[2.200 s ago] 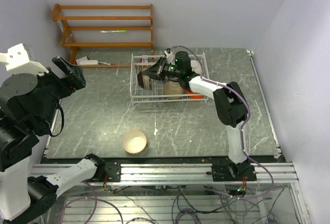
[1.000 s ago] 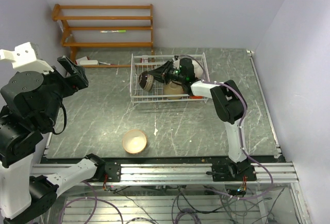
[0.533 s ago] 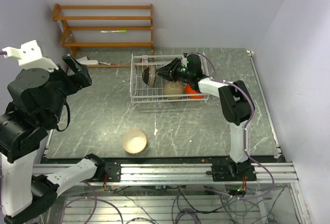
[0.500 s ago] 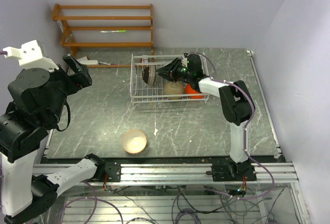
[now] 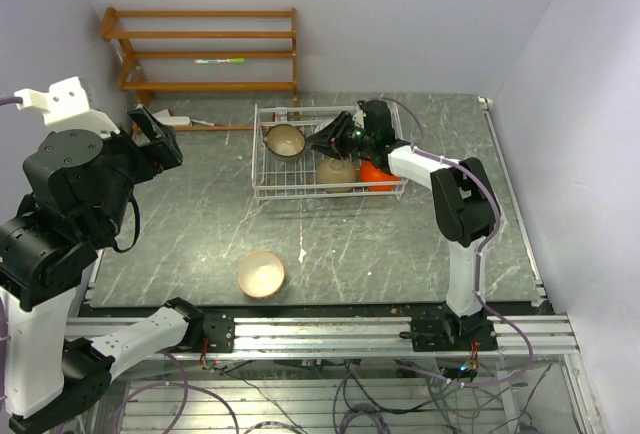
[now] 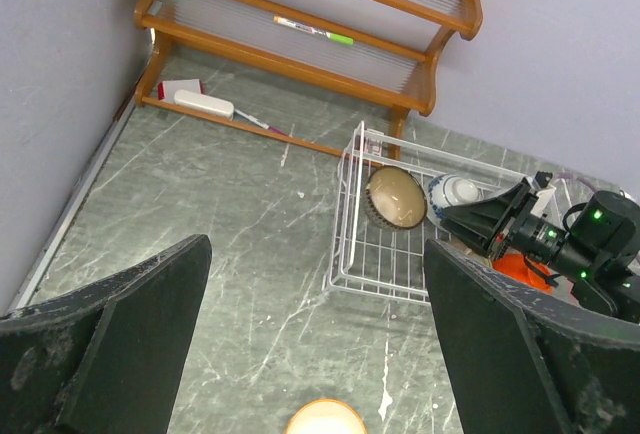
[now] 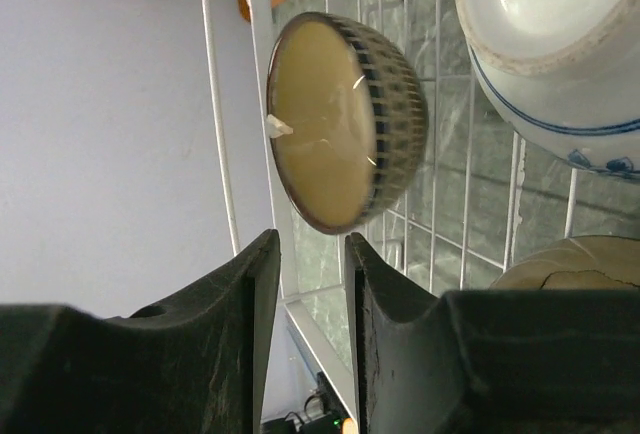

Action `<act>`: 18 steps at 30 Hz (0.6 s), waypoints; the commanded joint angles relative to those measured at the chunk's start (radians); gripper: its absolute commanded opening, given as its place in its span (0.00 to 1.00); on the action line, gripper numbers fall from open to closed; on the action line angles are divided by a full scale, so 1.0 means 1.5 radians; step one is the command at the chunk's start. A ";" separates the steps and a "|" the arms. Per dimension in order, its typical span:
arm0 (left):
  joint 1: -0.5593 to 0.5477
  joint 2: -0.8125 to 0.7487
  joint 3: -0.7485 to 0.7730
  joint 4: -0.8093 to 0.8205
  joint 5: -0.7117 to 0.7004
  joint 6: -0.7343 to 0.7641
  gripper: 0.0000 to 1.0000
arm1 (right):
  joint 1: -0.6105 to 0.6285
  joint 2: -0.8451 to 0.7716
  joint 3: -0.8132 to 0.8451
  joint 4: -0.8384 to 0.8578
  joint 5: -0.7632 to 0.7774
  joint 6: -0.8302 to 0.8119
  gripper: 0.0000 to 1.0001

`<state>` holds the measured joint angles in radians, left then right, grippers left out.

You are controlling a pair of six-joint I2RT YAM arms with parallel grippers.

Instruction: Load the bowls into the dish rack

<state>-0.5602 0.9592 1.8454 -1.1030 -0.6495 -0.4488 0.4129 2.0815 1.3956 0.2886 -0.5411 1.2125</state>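
The white wire dish rack (image 5: 268, 182) stands at the table's middle back. The brown bowl with tan inside (image 5: 285, 140) leans on its edge in the rack's back left part; it also shows in the right wrist view (image 7: 345, 119) and the left wrist view (image 6: 396, 197). My right gripper (image 5: 322, 139) is just right of it with its jaws slightly apart (image 7: 312, 244), the bowl's rim just beyond the fingertips. The rack also holds a blue-and-white bowl (image 7: 560, 44), a beige bowl (image 5: 337, 171) and an orange-red bowl (image 5: 376, 175). A pale bowl (image 5: 261, 274) sits on the table in front. My left gripper (image 5: 150, 139) is wide open (image 6: 315, 344), high at the left.
An orange-brown wooden slatted shelf (image 5: 200, 49) stands against the back wall, with a pen on it. A small white and red object (image 5: 180, 119) lies at its foot. Walls close in the left, back and right sides.
My right gripper has let go of the brown bowl and drawn back to the right. The bowl has tipped so its tan inside shows. My left arm has shifted slightly.
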 commanded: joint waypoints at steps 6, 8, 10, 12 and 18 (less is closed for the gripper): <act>-0.004 0.015 0.011 0.030 0.013 0.010 0.99 | 0.005 -0.065 0.115 -0.192 0.056 -0.176 0.35; -0.004 0.015 0.016 0.028 0.011 0.012 0.99 | 0.019 -0.060 0.167 -0.270 0.071 -0.243 0.37; -0.004 0.016 0.018 0.026 0.009 0.015 0.99 | 0.042 -0.048 0.234 -0.362 0.103 -0.325 0.43; -0.004 0.016 0.019 0.026 0.006 0.017 0.99 | 0.075 -0.024 0.313 -0.455 0.137 -0.412 0.50; -0.004 0.015 0.024 0.026 0.002 0.022 0.99 | 0.160 0.047 0.493 -0.639 0.192 -0.635 0.59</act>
<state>-0.5602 0.9829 1.8557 -1.0889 -0.6430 -0.4328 0.5777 2.0747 2.0209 -0.4068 -0.3344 0.5583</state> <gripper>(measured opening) 0.987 0.566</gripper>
